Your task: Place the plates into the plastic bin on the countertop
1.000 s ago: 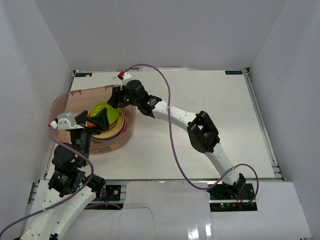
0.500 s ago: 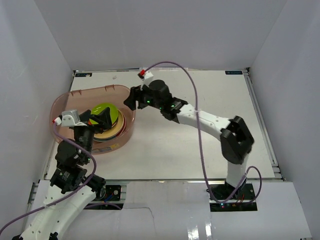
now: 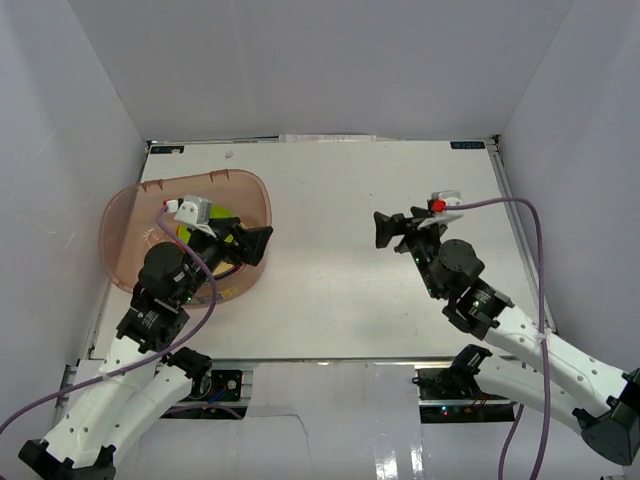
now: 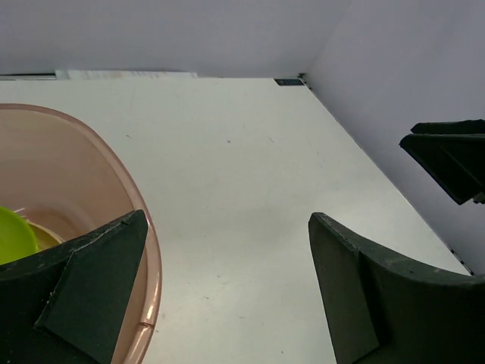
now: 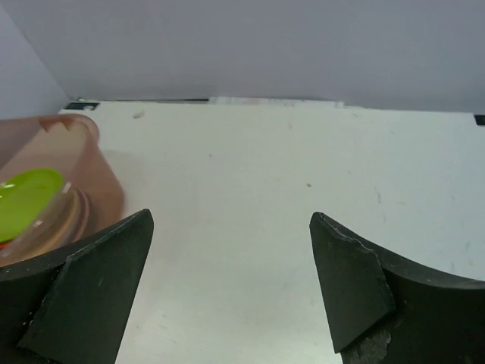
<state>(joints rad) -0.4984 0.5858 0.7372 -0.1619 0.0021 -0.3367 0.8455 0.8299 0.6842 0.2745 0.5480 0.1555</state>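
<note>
The plates (image 5: 62, 218) are seen stacked inside the plastic bin (image 3: 128, 240), a lime green plate (image 5: 26, 193) on top, just left of the left gripper (image 4: 227, 221), whose jaws are spread wide and hold nothing. The right gripper (image 5: 231, 220) is likewise held apart and unloaded, with the bin well to its left. No plate is seen on the countertop (image 3: 350, 290), so the task is judged finished

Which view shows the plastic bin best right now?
Top external: nearly the whole plastic bin shows, though the left gripper overlaps one side. Left wrist catches only one curved rim section; right wrist shows one end with the lime plate.
</note>
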